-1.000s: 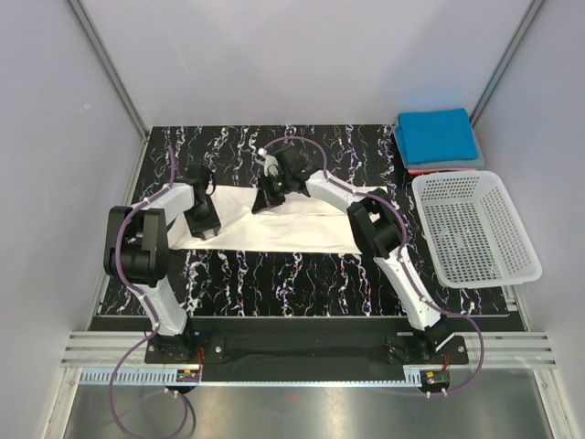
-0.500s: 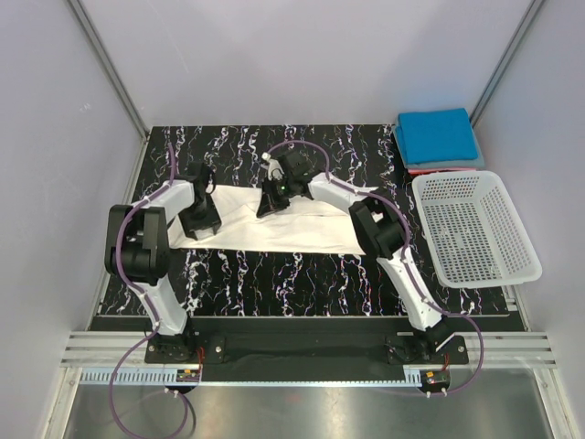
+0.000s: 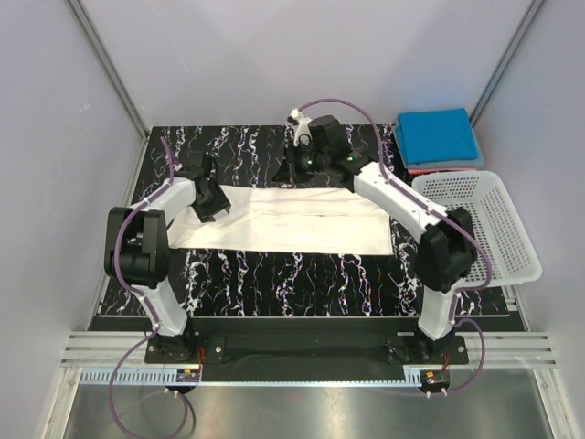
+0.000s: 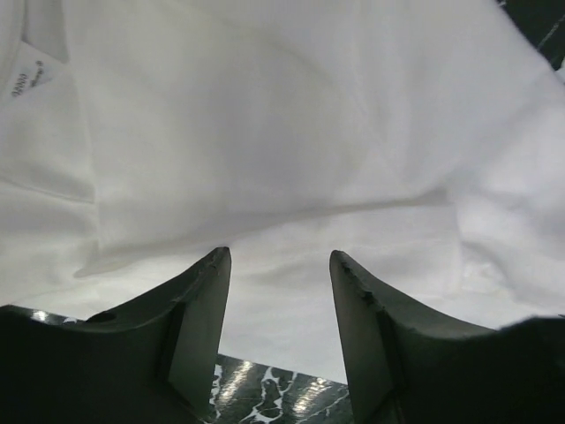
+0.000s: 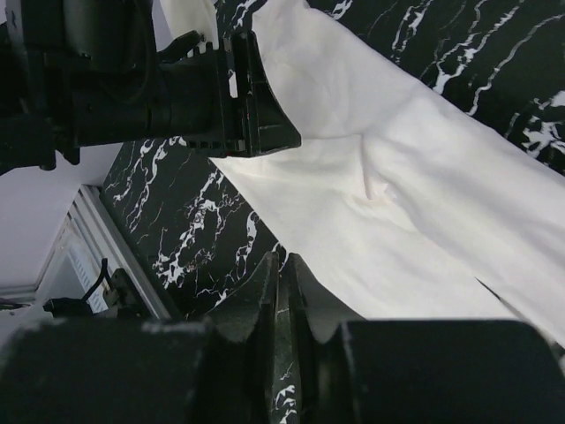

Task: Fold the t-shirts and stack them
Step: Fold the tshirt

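Though flat and ungripped, white t-shirt (image 3: 292, 219) just beneath parted left end effector (image 4: 280, 254).

The right fingers (image 5: 263, 296) sit close together with nothing between them, over the black marbled counter (image 5: 177, 238). Beyond them and to their right, the white t-shirt (image 5: 424, 203) lies spread. The left arm's fingers (image 5: 256, 106) hang beyond them on the left, at the shirt's edge.

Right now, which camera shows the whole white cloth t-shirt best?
The top external view: the white cloth t-shirt lies nearly whole, a long folded strip. The left wrist view shows only a close patch with its label; the right wrist view, one slanted portion.
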{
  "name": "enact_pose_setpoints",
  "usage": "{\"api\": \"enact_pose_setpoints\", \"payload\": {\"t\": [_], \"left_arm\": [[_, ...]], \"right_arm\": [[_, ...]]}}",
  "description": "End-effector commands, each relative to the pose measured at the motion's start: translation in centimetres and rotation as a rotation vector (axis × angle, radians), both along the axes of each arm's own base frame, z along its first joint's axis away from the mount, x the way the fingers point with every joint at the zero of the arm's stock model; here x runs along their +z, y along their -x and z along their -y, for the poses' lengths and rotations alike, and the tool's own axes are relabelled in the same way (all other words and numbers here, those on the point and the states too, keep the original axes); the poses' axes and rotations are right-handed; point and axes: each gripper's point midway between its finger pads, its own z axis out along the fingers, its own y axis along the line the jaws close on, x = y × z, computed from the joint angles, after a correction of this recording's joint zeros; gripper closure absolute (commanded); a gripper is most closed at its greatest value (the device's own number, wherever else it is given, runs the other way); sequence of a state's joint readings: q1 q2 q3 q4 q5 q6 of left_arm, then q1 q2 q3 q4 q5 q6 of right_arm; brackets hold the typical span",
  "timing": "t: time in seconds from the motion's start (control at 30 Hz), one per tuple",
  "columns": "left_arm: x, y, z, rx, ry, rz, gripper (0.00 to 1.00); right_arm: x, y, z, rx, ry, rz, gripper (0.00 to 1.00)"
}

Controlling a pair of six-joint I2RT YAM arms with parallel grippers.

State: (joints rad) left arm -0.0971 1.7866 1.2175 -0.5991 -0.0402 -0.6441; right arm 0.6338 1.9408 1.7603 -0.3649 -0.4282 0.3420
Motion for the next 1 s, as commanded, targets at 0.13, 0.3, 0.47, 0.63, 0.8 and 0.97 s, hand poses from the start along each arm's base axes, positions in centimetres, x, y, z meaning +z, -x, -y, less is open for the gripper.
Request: {"api": "enact_pose_setpoints", "payload": {"t": [0.13, 0.3, 0.47, 0.63, 0.8, 0.97], "left_arm": [[-1.3, -3.5, 1.1, 0.059, 0.025, 0.021, 0.54], [-2.7, -6.1, 0.7, 0.071, -0.011, -0.024, 0.56], [-3.3, -8.8, -0.7, 0.077, -0.049, -0.034, 0.50], [-2.4, -14.9, -0.6, 0.071, 0.054, 0.099, 0.49], [3.9, -22.4, 3.7, -0.056, 0.294, 0.409, 0.46], [9.7, -21.3, 6.3, -0.130, 0.341, 0.537, 0.41]], "right_arm": [[3.5, 0.3, 3.8, -0.123, -0.010, 0.064, 0.85], [4.2, 1.0, 5.2, -0.141, 0.022, 0.102, 0.85], [4.6, 2.3, 7.5, -0.180, 0.056, 0.134, 0.85], [4.6, 2.8, 10.0, -0.268, 0.083, 0.184, 0.85], [4.6, 3.3, 11.7, -0.328, 0.096, 0.209, 0.85], [5.8, 3.7, 12.1, -0.340, 0.093, 0.214, 0.84]]}}
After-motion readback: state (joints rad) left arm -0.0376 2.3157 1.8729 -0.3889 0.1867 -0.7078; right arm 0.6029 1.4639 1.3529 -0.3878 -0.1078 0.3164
